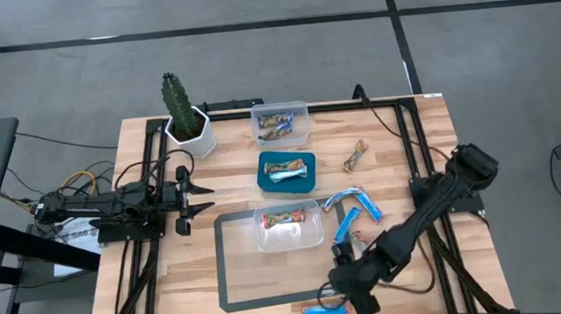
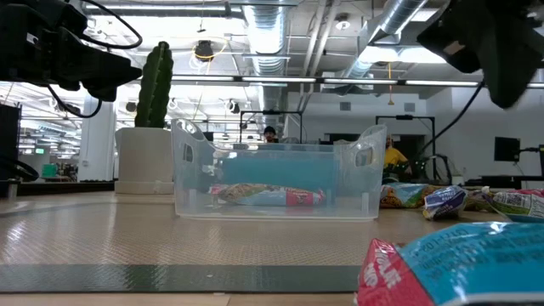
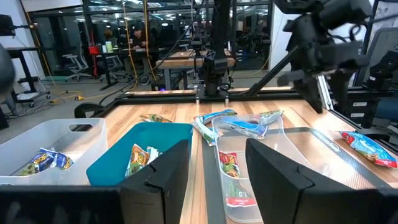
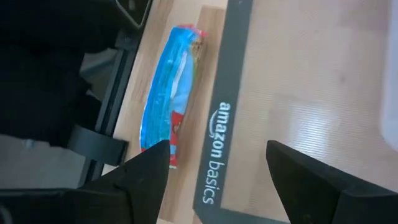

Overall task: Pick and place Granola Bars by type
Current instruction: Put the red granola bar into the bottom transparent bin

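While both jaws gape empty, teal tray [image 1: 289, 183] — blue bar [image 1: 288, 172], clear bin [image 1: 289, 237] — tan bar [image 1: 288, 216].

Pale wooden desk [image 1: 170, 276] with visible grain; glossy, crinkled foil wrapper on the blue bar [image 4: 169, 93]; clear smooth plastic tub [image 2: 276, 183]; matt, finely textured mat [image 4: 298, 93].

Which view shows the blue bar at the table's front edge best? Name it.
The right wrist view: the blue bar lies whole beside the mat's edge. The high view shows it small under the right pincer; the low view shows one blurred end; the left wrist view misses it.
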You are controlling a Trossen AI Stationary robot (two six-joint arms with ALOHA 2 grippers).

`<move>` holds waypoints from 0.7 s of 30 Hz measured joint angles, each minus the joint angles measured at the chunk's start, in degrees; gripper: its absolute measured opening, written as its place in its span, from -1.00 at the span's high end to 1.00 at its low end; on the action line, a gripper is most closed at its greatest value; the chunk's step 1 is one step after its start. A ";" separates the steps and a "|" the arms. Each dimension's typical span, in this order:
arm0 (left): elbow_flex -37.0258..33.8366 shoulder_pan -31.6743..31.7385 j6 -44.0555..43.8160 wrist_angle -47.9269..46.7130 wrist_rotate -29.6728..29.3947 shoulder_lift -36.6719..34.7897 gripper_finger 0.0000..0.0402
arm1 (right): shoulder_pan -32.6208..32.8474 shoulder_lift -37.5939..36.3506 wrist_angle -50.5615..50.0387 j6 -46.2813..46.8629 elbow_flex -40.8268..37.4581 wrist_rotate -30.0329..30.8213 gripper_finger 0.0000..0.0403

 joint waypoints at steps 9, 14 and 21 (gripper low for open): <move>0.00 0.00 0.00 0.02 -0.01 0.00 0.24 | 2.06 9.33 -4.45 1.97 9.14 1.44 -0.29; 0.00 -0.02 0.00 0.07 0.10 0.00 0.24 | 2.13 12.15 -6.61 4.17 13.51 1.51 -0.29; 0.00 -0.02 0.00 0.04 0.15 0.00 0.24 | 2.08 14.54 -9.93 9.90 17.24 1.12 -0.29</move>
